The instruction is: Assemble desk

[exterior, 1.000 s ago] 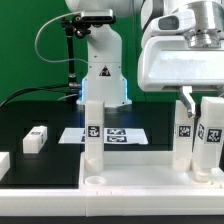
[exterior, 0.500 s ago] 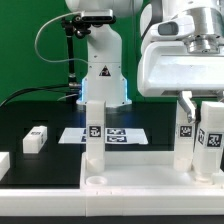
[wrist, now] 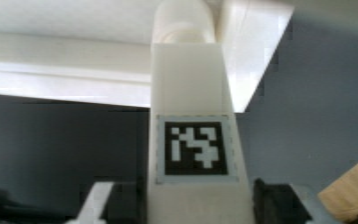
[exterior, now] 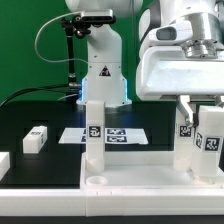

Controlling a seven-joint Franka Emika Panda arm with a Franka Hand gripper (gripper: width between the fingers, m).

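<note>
The white desk panel [exterior: 130, 187] lies at the front. A white leg with a tag [exterior: 92, 135] stands upright in its left socket, and another leg [exterior: 185, 138] stands at the right. My gripper [exterior: 205, 112] is shut on a third leg [exterior: 210, 142] and holds it upright beside that one, over the panel's right end. In the wrist view the held leg [wrist: 195, 110] runs straight out between my fingers [wrist: 101, 203], tag facing the camera, with the gripper [wrist: 188, 208] closed on its sides. The leg's lower end is hidden.
A loose white leg [exterior: 35, 138] lies on the black table at the exterior view's left, and another white part [exterior: 3, 163] lies at the left edge. The marker board [exterior: 120, 134] lies behind the panel. The robot base [exterior: 103, 75] stands at the back.
My gripper has sunk a little with the leg in it. Nothing else has moved.
</note>
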